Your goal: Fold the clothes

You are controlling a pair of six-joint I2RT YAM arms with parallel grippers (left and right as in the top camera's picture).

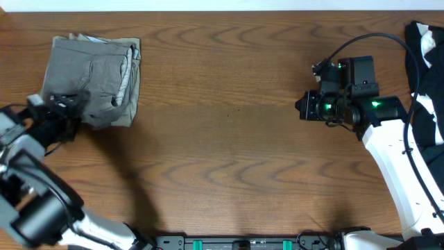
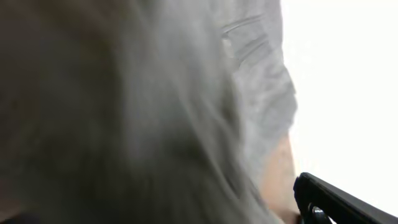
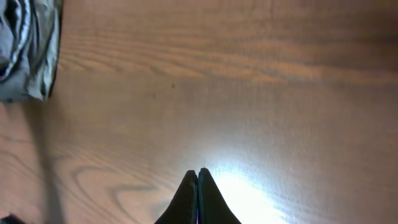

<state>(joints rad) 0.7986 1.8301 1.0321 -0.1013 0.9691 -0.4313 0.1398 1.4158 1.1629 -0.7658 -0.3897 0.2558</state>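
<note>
The grey shorts [image 1: 94, 80] lie folded in a squarish bundle at the far left of the table. They also show in the right wrist view [image 3: 25, 50] at the top left. My left gripper [image 1: 66, 111] is at the bundle's near left corner. In the left wrist view, blurred grey fabric [image 2: 155, 112] fills the left and middle of the frame. Only one black finger [image 2: 336, 202] shows, far off to the right, so the jaws look open with cloth against them. My right gripper [image 1: 300, 107] is shut and empty [image 3: 198, 174], hovering over bare wood at the right.
A black-and-white garment [image 1: 424, 62] lies at the right edge, behind my right arm. The wooden table [image 1: 222, 153] stretches between the two arms. A black rail with green marks [image 1: 243, 243] runs along the front edge.
</note>
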